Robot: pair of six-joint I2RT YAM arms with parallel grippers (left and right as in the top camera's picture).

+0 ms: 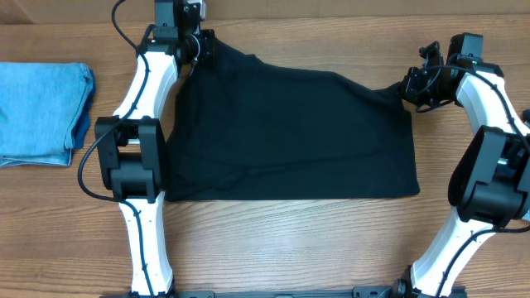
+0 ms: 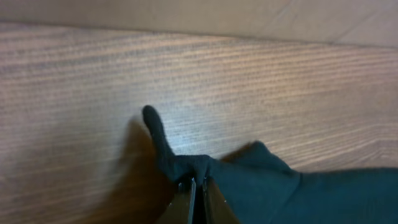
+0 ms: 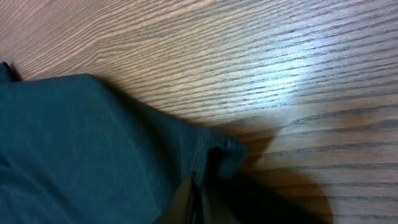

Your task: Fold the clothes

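Black cloth is pinched tight in my left hand (image 2: 198, 184), which grips the far left corner of the T-shirt (image 1: 290, 136); a small tail of fabric pokes out beyond the grip. My right hand (image 3: 196, 186) is clenched on the T-shirt's far right corner. Between them the T-shirt lies spread flat on the wooden table (image 1: 290, 244). Left of the T-shirt, well apart, sits a folded light blue garment (image 1: 41, 112).
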